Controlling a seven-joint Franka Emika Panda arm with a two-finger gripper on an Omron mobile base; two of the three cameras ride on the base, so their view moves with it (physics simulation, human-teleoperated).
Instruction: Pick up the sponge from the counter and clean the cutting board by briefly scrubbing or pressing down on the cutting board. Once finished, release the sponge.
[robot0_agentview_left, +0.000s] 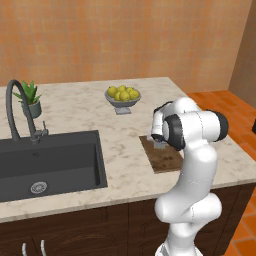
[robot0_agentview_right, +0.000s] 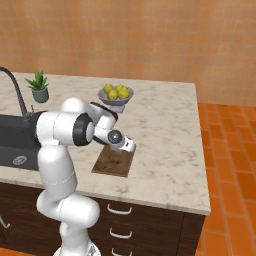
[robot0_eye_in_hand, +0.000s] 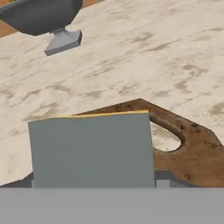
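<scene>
Sponge (robot0_eye_in_hand: 92, 148) sits clamped in the jaws over the cutting board's (robot0_eye_in_hand: 197, 153) handle-hole end, open counter (robot0_eye_in_hand: 144, 57) beyond.

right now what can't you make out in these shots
- Gripper: its fingertips and how the jaws stand; in the hand view the sponge covers them, in the left base view the arm hides them.
- Whether the sponge touches the cutting board: the contact is not visible in any view.
- Cutting board's right part in the left base view: behind the arm.
- Fruit bowl in the hand view: cut off by the top edge.
</scene>
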